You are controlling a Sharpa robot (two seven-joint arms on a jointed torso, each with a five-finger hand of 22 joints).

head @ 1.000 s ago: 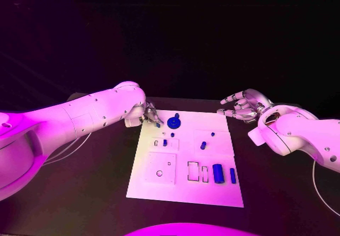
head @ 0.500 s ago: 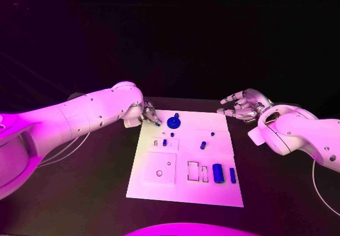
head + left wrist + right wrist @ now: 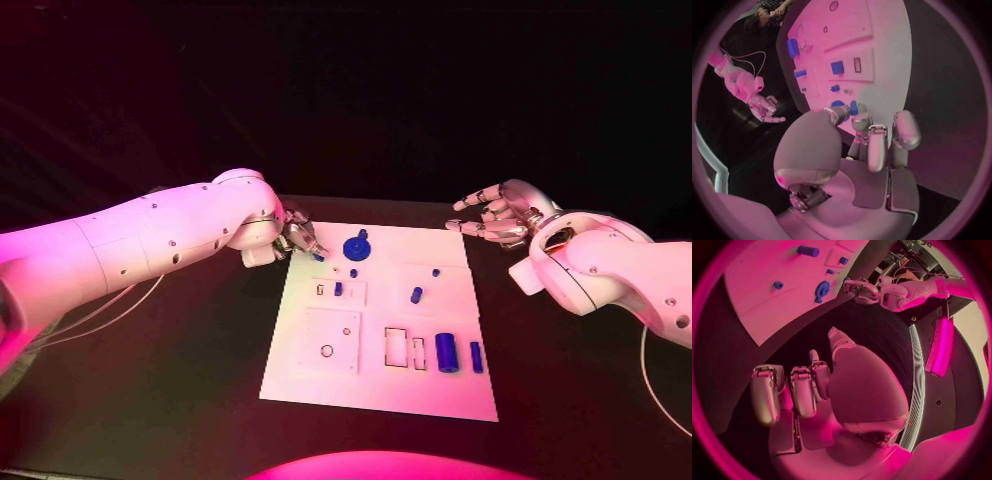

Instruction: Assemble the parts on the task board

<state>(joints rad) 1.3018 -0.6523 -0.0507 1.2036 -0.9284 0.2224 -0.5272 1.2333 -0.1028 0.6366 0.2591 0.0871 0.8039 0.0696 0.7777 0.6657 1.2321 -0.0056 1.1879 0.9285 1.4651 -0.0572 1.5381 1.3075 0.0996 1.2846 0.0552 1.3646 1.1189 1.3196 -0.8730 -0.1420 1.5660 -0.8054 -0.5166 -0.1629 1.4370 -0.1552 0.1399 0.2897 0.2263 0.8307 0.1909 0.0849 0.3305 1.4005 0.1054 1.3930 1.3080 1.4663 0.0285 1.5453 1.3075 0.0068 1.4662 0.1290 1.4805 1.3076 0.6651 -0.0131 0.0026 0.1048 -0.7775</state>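
Observation:
The white task board (image 3: 382,385) lies in the middle of the black table. My left hand (image 3: 300,238) hovers at its far-left corner and pinches a small blue part (image 3: 853,107) between thumb and finger, close to the blue round part (image 3: 358,247). Small blue pegs (image 3: 415,295) stand in the board's far half. Two blue bars (image 3: 446,352) lie near its right edge. My right hand (image 3: 498,215) hangs beyond the far-right corner, off the board, fingers apart and holding nothing. The right wrist view shows the board (image 3: 767,305) and my left hand (image 3: 861,290) beyond the palm.
The board carries empty rectangular slots (image 3: 394,346) and a round hole (image 3: 327,351) in its near half. Black tabletop (image 3: 173,380) surrounds the board on all sides. A thin cable (image 3: 123,300) trails under my left arm.
My left forearm has shifted a little while its hand stays at the board's far-left corner. The right hand and the parts on the board have not moved.

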